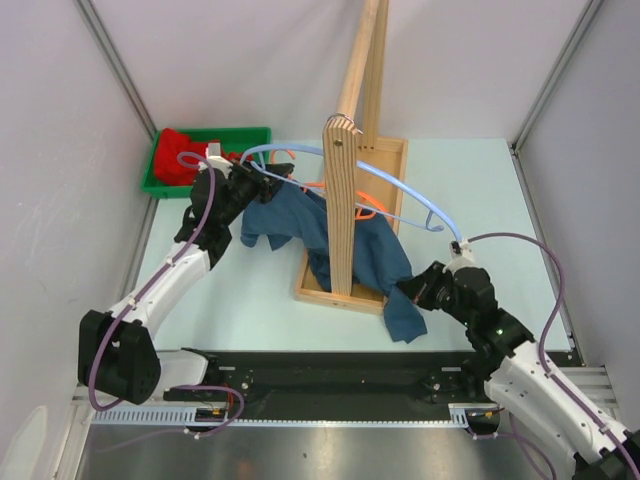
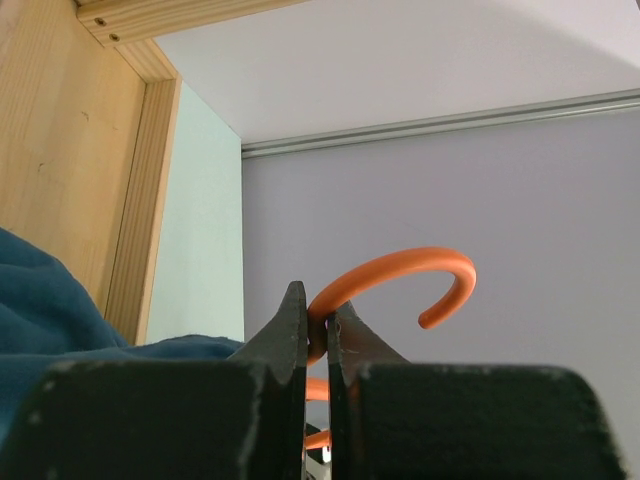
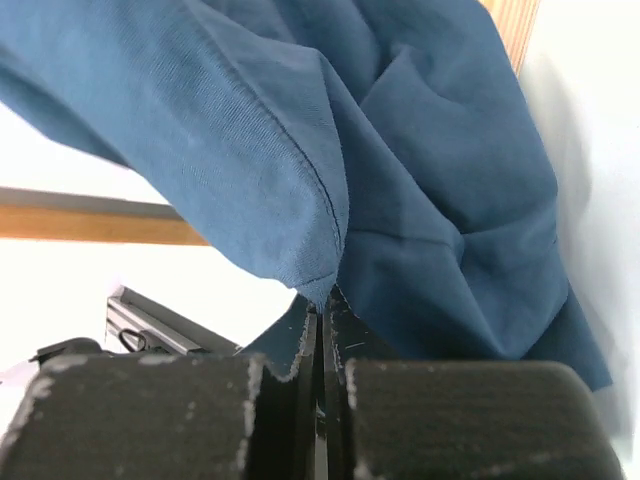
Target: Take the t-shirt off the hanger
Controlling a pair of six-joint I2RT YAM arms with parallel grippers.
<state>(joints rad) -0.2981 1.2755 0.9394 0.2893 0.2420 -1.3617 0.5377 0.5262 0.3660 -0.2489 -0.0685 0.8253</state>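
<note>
Matt blue cloth t-shirt [image 1: 375,255], glossy orange plastic hanger [image 2: 395,262]

A wooden stand [image 1: 340,200] rises at centre frame on a pale counter [image 1: 480,200]; a green bin [image 1: 250,132] with red contents [image 1: 178,148] sits at upper left.

The top view looks down from above and behind the arm bases, taking in the whole worktop [image 1: 470,200] and wooden rack [image 1: 340,200]. The left wrist view sits close behind the left claw [image 2: 318,315], facing the hanger hook [image 2: 400,259] and rack. The right wrist view peers along the right claw [image 3: 322,305] at the t-shirt [image 3: 400,180], which both other views also show.
</note>
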